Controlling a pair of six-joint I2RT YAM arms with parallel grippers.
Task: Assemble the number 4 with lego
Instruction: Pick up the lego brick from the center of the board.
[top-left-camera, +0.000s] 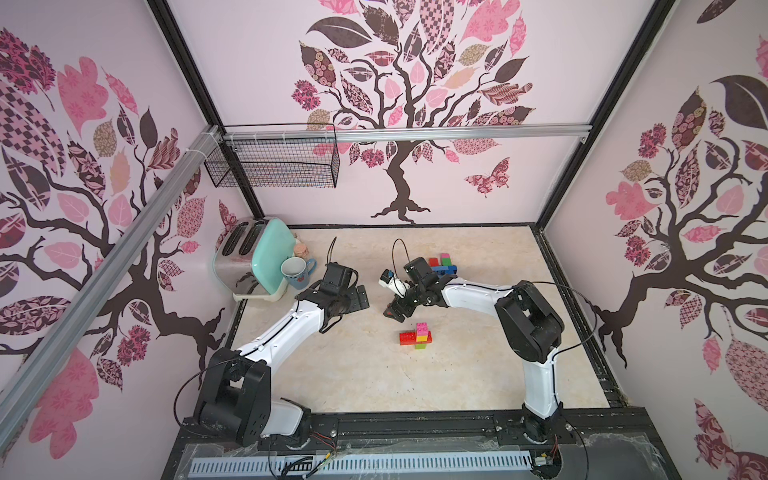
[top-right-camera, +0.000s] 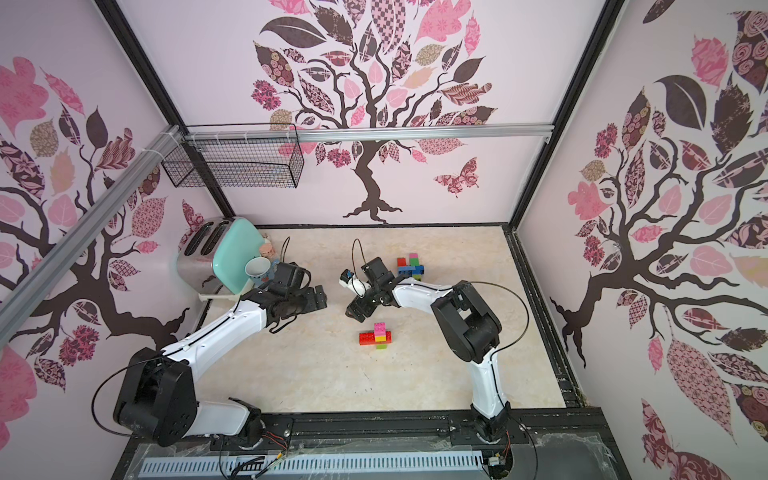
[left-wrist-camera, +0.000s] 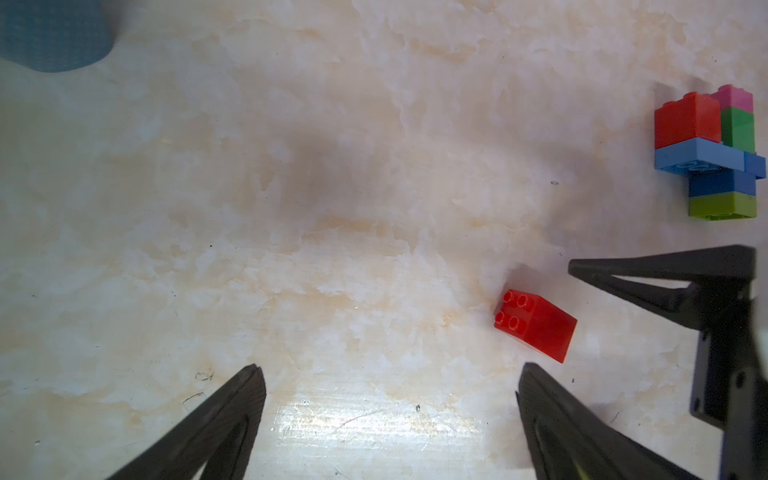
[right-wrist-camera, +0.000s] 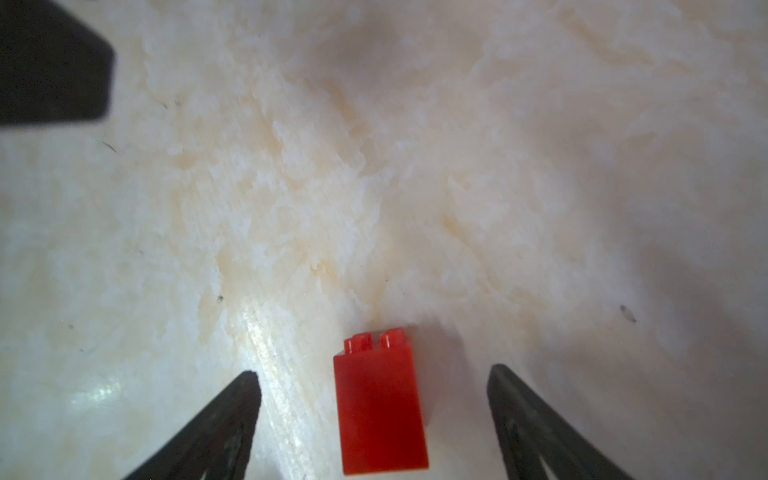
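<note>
On the marbled worktop (top-left-camera: 353, 374), near its middle, a single red lego brick (right-wrist-camera: 380, 407) lies on its side between the two fingers of the right gripper (right-wrist-camera: 372, 372). These fingers stand wide apart and do not touch it. The left gripper (left-wrist-camera: 390, 367) hangs close by over bare worktop, its fingers also spread wide with nothing between them. A little nearer to the arm bases stands a small built piece (top-left-camera: 417, 334) made of red, pink, yellow and green bricks. Toward the back wall, behind the right gripper, lies a second built piece (top-left-camera: 442, 266) in red, pink, green and blue. In the back left corner a mint toaster (top-left-camera: 253, 257) and a blue mug (top-left-camera: 296, 272) stand just beside each other.
</note>
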